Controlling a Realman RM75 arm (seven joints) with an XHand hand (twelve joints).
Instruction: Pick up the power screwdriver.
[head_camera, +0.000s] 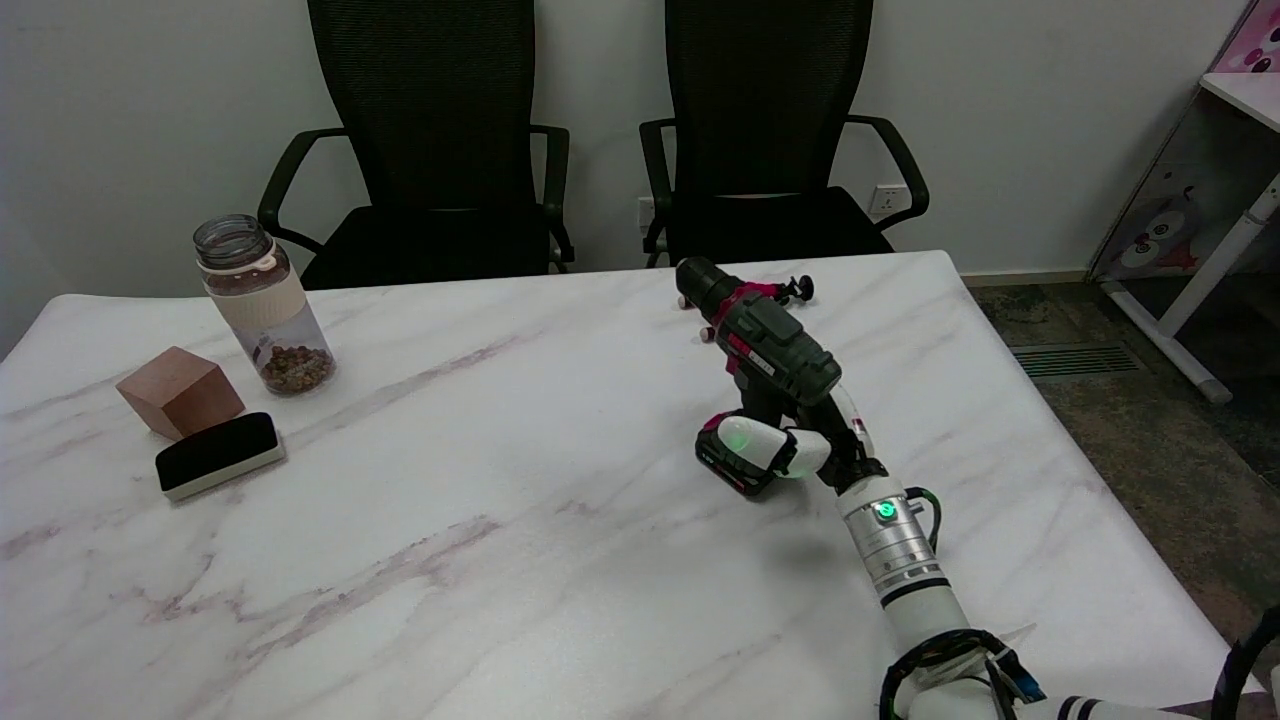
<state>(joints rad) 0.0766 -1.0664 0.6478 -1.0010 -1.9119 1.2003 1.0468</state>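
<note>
The power screwdriver (765, 345) hides part of the right hand (790, 445); chair tops cropped.

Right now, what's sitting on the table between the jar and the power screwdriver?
Nothing: in the head view, only bare marble tabletop runs from the jar to the power screwdriver, with the right hand open at the handle.

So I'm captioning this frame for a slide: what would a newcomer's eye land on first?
First the dark green screwdriver right of the table's centre, tilted, with the right hand open at its grip above the battery base. Next, the cluster at the far left: a jar with brown bits at its bottom, a wooden cube and a black-topped eraser. Two black chairs stand behind the marble table.
</note>
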